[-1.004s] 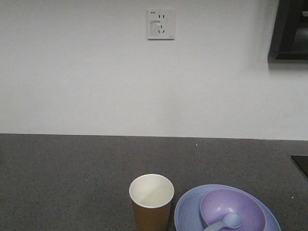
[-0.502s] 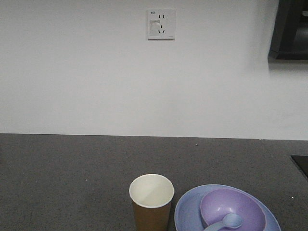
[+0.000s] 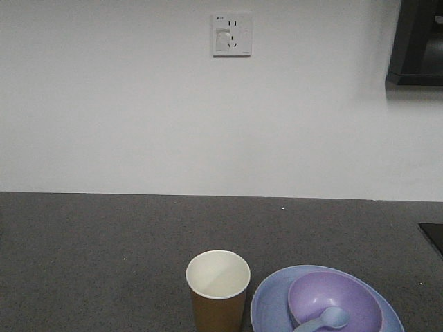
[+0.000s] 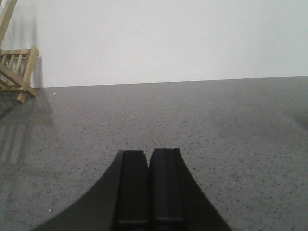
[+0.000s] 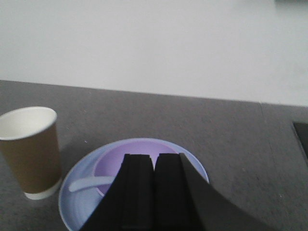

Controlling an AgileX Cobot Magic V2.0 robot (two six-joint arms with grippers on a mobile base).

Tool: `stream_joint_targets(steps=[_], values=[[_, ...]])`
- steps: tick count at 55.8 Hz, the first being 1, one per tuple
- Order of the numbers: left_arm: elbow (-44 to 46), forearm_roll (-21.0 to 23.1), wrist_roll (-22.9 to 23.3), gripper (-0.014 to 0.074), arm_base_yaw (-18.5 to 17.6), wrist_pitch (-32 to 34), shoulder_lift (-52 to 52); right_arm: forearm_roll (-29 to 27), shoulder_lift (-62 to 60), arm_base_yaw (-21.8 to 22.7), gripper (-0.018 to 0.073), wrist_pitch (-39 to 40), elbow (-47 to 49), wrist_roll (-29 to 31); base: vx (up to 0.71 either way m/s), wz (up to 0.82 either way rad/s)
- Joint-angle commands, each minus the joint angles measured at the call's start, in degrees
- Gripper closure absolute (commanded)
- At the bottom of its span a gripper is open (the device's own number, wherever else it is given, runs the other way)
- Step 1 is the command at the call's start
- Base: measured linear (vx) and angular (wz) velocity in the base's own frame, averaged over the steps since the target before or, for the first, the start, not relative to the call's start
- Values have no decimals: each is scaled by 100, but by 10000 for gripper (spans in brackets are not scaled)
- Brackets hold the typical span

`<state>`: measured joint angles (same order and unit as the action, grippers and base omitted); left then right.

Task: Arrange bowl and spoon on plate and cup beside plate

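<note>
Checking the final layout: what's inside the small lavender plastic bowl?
A pale blue plastic spoon lies in the lavender plastic bowl; its handle end is cut off below the front view.

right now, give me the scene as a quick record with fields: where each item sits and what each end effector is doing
plate: on the dark countertop
bowl: upright on the plate
spoon: scoop inside the bowl, handle running out over the rim
cup: upright, empty, just beside the plate, on the counter
left end effector: shut, empty, over bare counter
right end effector: shut, empty, in front of the plate and bowl
other: wall socket; wooden rack at the counter's back edge
</note>
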<state>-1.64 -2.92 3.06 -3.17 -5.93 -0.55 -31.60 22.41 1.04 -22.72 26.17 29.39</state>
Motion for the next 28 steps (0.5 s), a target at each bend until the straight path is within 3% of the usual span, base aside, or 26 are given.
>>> stream_joint_targets(steps=[1, 7, 11, 16, 28], values=[[158, 57, 5, 596, 14, 492, -40, 1285, 75, -2, 568, 693, -116, -1417, 0, 0], [158, 57, 5, 596, 14, 492, -40, 2600, -161, -2, 568, 1252, -680, -2975, 0, 0], [158, 57, 5, 596, 14, 492, -40, 3160, -500, -2, 568, 1591, -1139, -3550, 0, 0], [158, 57, 5, 596, 14, 492, -40, 3454, -1001, 4, 568, 1718, -1657, -3725, 0, 0], [158, 57, 5, 596, 14, 492, -40, 3386, -2356, 223, 568, 1718, -2749, -3718, 0, 0]])
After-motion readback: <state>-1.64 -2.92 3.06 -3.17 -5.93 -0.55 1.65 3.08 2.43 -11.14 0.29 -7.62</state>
